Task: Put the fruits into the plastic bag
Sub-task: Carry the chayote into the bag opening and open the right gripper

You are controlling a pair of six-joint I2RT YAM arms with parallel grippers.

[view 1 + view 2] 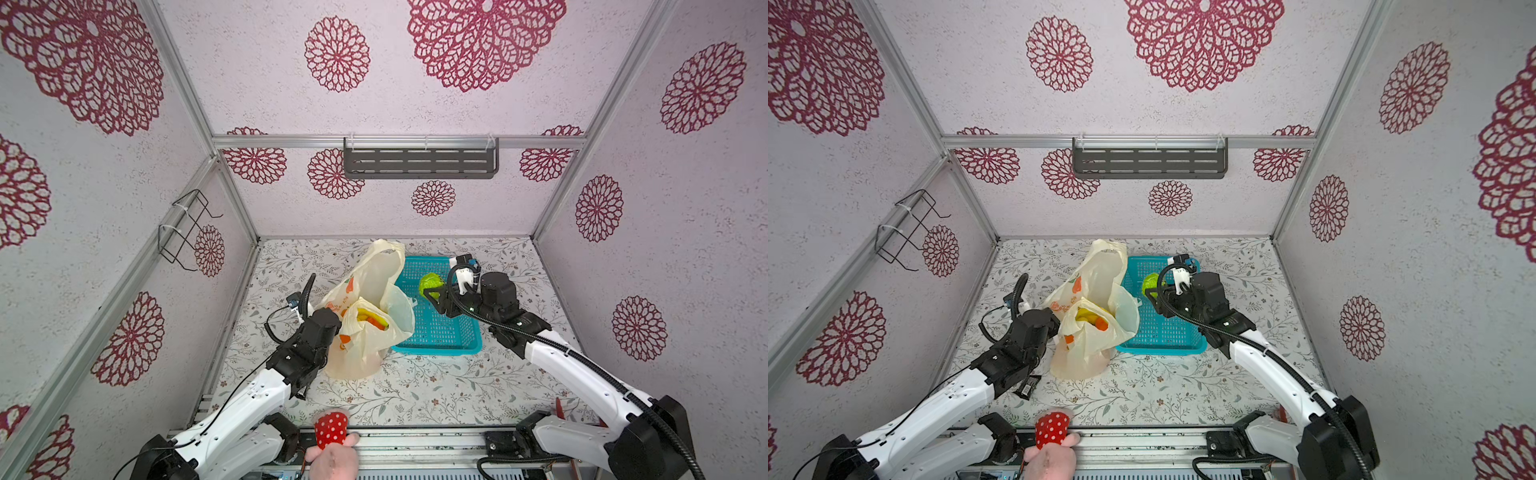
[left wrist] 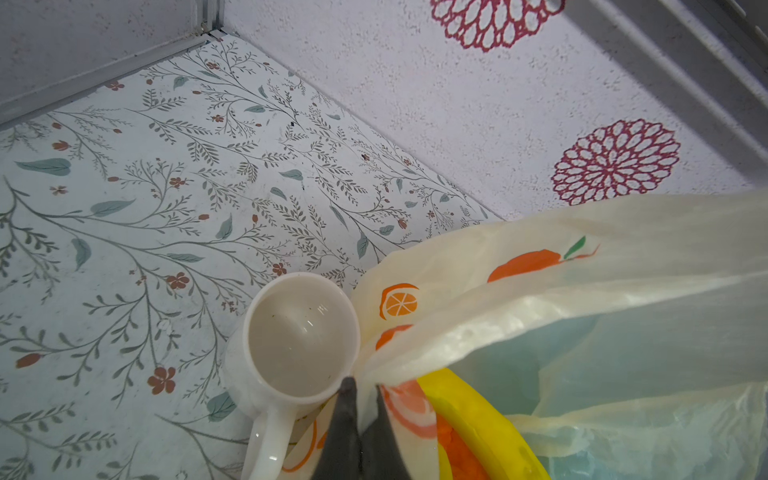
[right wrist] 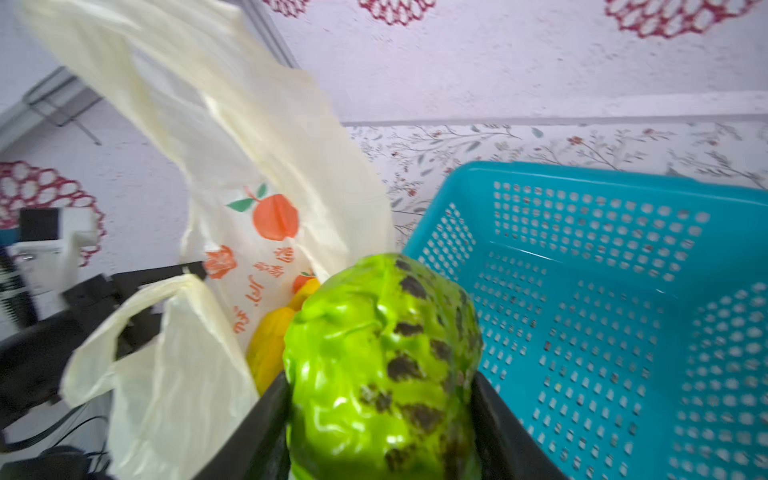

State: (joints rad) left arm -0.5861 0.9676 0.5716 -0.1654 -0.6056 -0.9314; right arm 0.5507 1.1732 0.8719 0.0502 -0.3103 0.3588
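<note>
Left gripper is clamped on the rim of the plastic bag, which stands open just beside a white mug. Inside the bag lie a yellow banana and what looks like an orange fruit. Right gripper squeezes a green bumpy fruit over the teal basket, near the bag's mouth.
</note>
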